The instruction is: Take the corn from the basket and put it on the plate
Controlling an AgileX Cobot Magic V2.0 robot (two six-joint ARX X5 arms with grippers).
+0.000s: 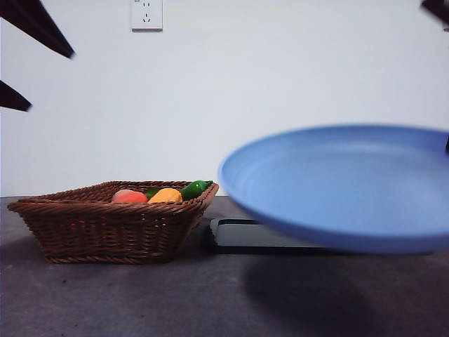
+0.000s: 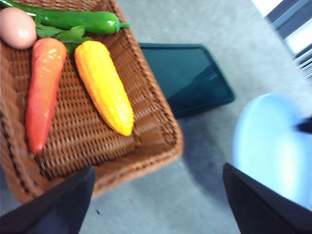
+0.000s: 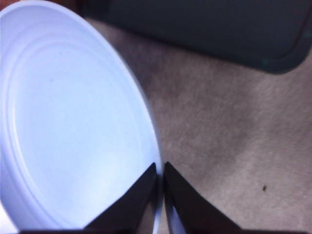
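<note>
The corn [image 2: 105,87], glossy orange-yellow, lies in the brown wicker basket [image 2: 156,126] beside a long orange-red vegetable. From the front only its rounded top [image 1: 165,196] shows above the basket's rim [image 1: 105,228]. My left gripper [image 2: 158,170] hovers open above the basket's near corner, holding nothing. The light-blue plate [image 1: 344,186] hangs tilted in the air at the right, off the table. My right gripper [image 3: 160,168] is shut on the plate's rim [image 3: 73,122]. The plate [image 2: 268,146] also shows blurred in the left wrist view.
A flat black tray [image 1: 252,235] lies on the grey table between the basket and the lifted plate. A green pepper [image 2: 78,19], a brown egg [image 2: 17,27] and an orange-red carrot-like piece [image 2: 44,87] share the basket. Dark arm parts [image 1: 35,24] show at the top left.
</note>
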